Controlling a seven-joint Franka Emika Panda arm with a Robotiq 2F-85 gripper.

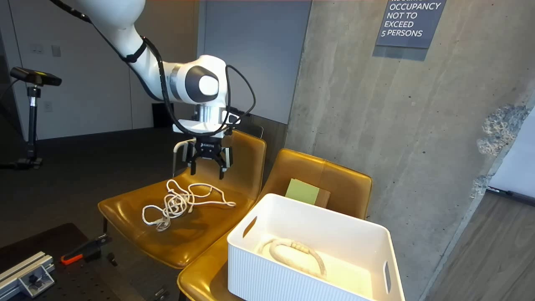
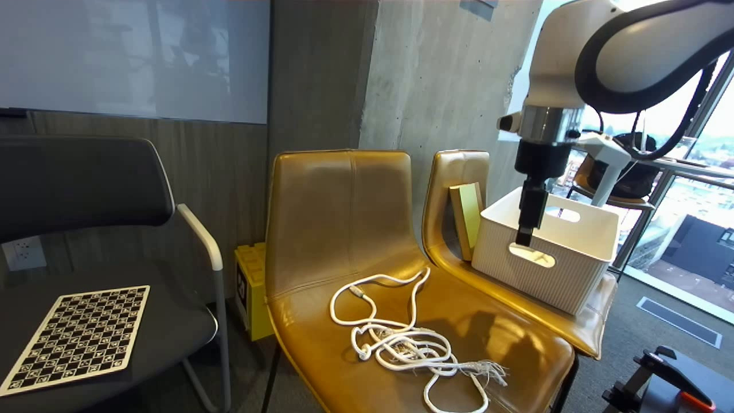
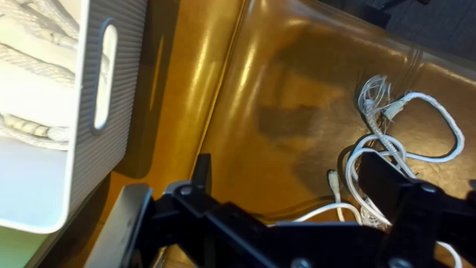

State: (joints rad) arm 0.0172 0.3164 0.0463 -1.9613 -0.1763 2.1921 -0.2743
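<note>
My gripper [image 1: 207,170] is open and empty, pointing down above a tan leather chair [image 1: 133,209]. It also shows in an exterior view [image 2: 524,234] and in the wrist view [image 3: 285,163]. A tangled thin white rope [image 1: 177,205] with frayed ends lies on that chair's seat, apart from and below the fingers. It also shows in an exterior view [image 2: 395,351]. In the wrist view the rope [image 3: 383,139] lies toward the right finger, which hides part of it. A white ribbed bin [image 1: 267,269] stands beside, holding a thicker pale rope [image 1: 299,246].
The bin [image 2: 496,252] stands on a second tan chair [image 1: 334,179]. A green-faced box [image 2: 471,212] leans between bin and backrest. A dark chair holds a checkered board [image 2: 80,332]. A yellow box [image 2: 252,287] is behind. A camera stand [image 1: 32,113] and concrete wall [image 1: 397,125] are near.
</note>
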